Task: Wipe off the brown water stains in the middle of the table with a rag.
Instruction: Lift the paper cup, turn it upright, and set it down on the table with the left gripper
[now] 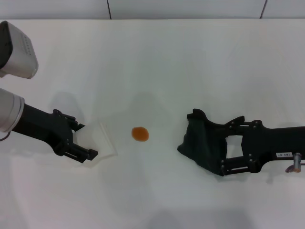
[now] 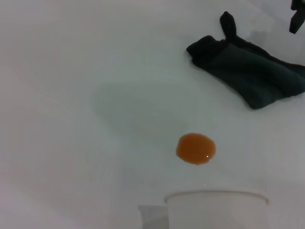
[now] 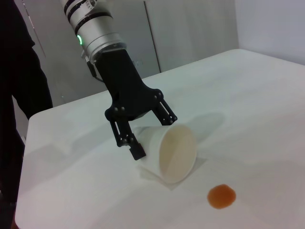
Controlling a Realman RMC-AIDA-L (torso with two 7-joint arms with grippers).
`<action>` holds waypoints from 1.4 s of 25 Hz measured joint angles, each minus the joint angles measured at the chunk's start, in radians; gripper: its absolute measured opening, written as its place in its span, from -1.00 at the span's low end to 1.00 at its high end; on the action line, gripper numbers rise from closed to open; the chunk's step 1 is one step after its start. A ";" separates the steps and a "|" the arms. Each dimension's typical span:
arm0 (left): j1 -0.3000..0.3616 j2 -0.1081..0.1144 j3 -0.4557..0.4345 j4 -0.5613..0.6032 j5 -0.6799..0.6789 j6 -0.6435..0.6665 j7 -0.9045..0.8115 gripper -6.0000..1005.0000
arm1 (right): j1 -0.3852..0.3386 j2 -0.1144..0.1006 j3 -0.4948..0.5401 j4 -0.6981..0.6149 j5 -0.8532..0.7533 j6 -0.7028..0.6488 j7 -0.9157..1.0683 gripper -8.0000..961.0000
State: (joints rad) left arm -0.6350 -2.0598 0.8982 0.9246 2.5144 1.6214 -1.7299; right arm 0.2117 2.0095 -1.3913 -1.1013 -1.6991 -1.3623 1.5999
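Note:
The brown water stain (image 1: 139,134) is a small orange-brown blot in the middle of the white table (image 1: 157,62). It also shows in the left wrist view (image 2: 195,148) and the right wrist view (image 3: 221,196). The black rag (image 1: 199,142) lies crumpled on the table to the stain's right, and it shows in the left wrist view (image 2: 252,71) too. My right gripper (image 1: 223,147) is open, its fingers straddling the rag's right edge. My left gripper (image 1: 86,140) is left of the stain, open at a tipped white cup (image 1: 102,138).
The cup (image 3: 174,152) lies tilted on its side with its mouth toward the stain; its rim fills the near edge of the left wrist view (image 2: 217,195). The table's far edge meets a grey wall (image 1: 181,8).

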 joint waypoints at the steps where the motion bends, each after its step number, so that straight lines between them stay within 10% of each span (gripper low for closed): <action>1: 0.000 0.000 0.000 0.000 0.000 -0.001 0.000 0.66 | 0.000 0.000 0.000 0.000 0.000 0.000 0.000 0.75; 17: 0.014 -0.002 -0.006 0.039 -0.026 -0.009 0.005 0.35 | -0.001 0.000 0.000 0.000 0.000 0.002 0.000 0.75; 35: 0.238 -0.018 -0.025 0.003 -0.582 -0.239 0.309 0.09 | 0.003 0.000 -0.009 0.027 0.000 0.038 -0.001 0.75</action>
State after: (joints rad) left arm -0.3974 -2.0781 0.8732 0.9276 1.9319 1.3822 -1.4210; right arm 0.2143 2.0095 -1.4001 -1.0740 -1.6993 -1.3239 1.5988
